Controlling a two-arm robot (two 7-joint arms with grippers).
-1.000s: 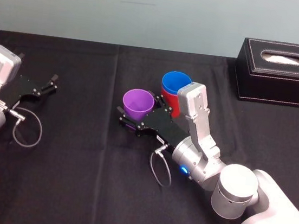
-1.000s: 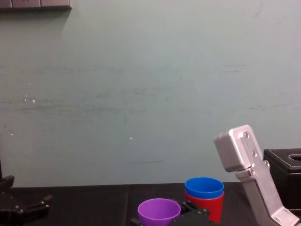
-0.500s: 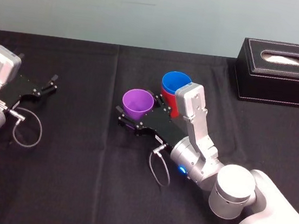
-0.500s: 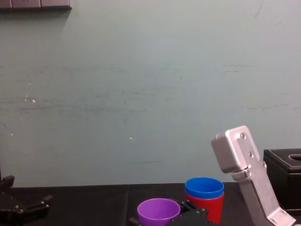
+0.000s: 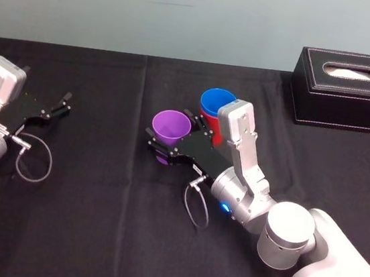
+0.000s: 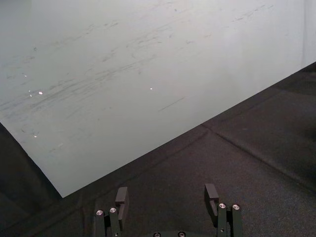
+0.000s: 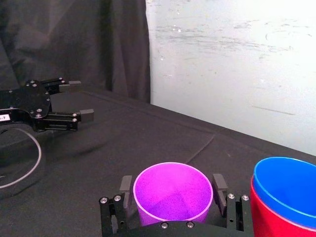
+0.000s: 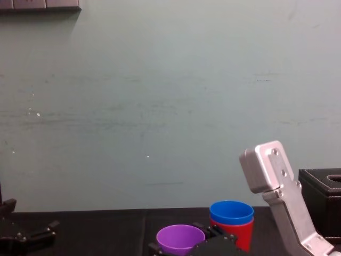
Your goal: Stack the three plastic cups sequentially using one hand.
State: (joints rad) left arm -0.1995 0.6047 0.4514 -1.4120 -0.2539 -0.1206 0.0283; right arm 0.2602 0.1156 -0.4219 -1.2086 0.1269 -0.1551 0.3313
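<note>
**Purple cup between open fingers beside a two-cup stack**

The black-clothed tabletop [image 5: 92, 235] carries a black tissue box [image 5: 351, 108] at its far right, well apart from the work. The left gripper [image 6: 166, 193] lies parked at the tabletop's left, spread wide with nothing between its fingers. The right gripper [image 7: 172, 182] reaches low across the centre, fully open around the purple cup [image 5: 171, 127]. That cup stands upright, mouth up, between its fingers. Whether its base rests on the cloth cannot be told. Just to its right, the blue cup [image 7: 286, 185] sits nested in the red cup [image 7: 261, 217], close to the right gripper's nearer finger.

Assessment: one cup is left to stack. Three risks are noted:
- The smooth, tapered wall may slip down through a side grip.
- The light pair may topple if that finger or the purple cup's base clips the blue rim in transfer.
- A tilted or off-centre release would leave the purple cup askew.
</note>
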